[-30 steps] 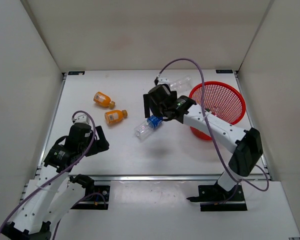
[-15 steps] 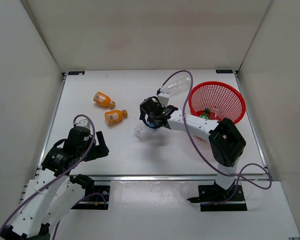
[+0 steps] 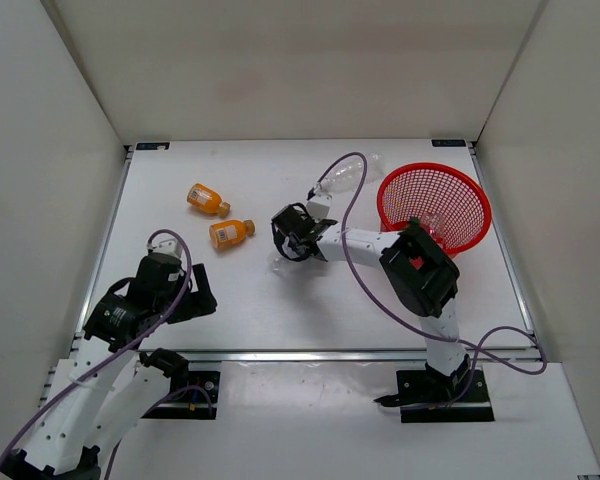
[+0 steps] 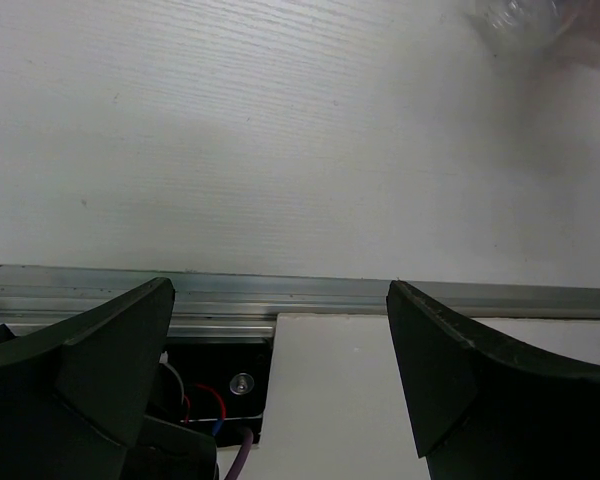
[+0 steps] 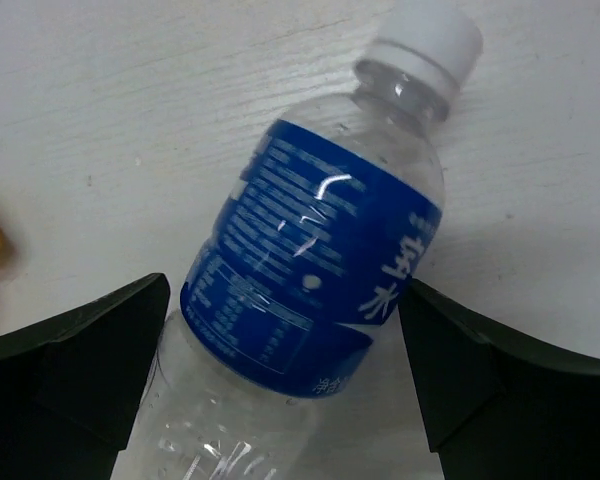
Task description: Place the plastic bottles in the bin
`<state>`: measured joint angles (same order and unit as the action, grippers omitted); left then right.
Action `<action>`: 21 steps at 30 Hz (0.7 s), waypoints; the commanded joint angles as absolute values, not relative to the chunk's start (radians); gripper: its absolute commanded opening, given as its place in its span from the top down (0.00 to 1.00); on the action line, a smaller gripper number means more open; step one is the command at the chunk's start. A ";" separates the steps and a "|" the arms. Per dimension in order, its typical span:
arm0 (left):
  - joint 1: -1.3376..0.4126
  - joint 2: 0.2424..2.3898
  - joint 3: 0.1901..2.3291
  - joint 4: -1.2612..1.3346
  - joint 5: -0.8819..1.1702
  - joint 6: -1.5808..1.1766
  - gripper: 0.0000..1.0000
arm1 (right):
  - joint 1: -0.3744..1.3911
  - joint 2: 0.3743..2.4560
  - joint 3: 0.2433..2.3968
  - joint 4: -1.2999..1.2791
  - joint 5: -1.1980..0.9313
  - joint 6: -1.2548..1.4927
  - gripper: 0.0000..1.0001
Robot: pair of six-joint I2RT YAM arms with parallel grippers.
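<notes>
Right tool point(image 5: 285, 285) straddles one blue-labelled bottle point(image 5: 310, 270), jaws wide, near two orange bottles point(image 3: 208, 199) point(image 3: 230, 232).

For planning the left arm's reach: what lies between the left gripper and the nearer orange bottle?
Only bare table lies between the left gripper and the nearer orange bottle, as the top view shows.

We see a clear bottle point(image 5: 310, 270) with blue label and white cap, two orange bottles point(image 3: 208, 200) point(image 3: 230, 233), and a red mesh bin point(image 3: 436, 167).

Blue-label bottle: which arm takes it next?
Right. The right tool is open with the blue-label bottle lying between its fingers; the left tool is near its own base, well away from it.
</notes>
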<state>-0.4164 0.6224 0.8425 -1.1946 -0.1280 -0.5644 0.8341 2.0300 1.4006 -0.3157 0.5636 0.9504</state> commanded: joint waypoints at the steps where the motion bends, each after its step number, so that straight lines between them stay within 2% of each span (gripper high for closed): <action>1: -0.420 0.618 0.850 -1.178 -0.147 -0.557 0.02 | 0.819 2.023 1.407 -0.282 0.580 0.996 0.08; 3: -0.416 0.609 0.856 -1.178 -0.159 -0.560 0.01 | 0.819 2.010 1.382 -0.259 0.583 0.989 0.18; 4: -0.417 0.606 0.859 -1.178 -0.163 -0.560 0.01 | 0.825 2.002 1.378 -0.252 0.592 0.982 0.29; 6: -0.417 0.615 0.867 -1.174 -0.164 -0.561 0.01 | 0.833 2.000 1.394 -0.259 0.621 0.942 0.39; 8: -0.417 0.623 0.871 -1.160 -0.169 -0.558 0.01 | 0.828 1.987 1.411 -0.262 0.618 0.904 0.59; 11: -0.411 0.627 0.853 -1.143 -0.157 -0.566 0.02 | 0.850 1.901 1.405 -0.201 0.637 0.778 0.73; 14: -0.413 0.638 0.853 -1.117 -0.129 -0.560 0.01 | 0.861 1.795 1.404 -0.100 0.652 0.589 0.73; 20: -0.402 0.681 0.857 -1.080 -0.132 -0.555 0.01 | 0.755 1.510 1.413 -0.009 0.419 0.298 0.73; 21: -0.399 0.689 0.856 -1.069 -0.129 -0.551 0.01 | 0.727 1.485 1.405 -0.026 0.413 0.267 0.70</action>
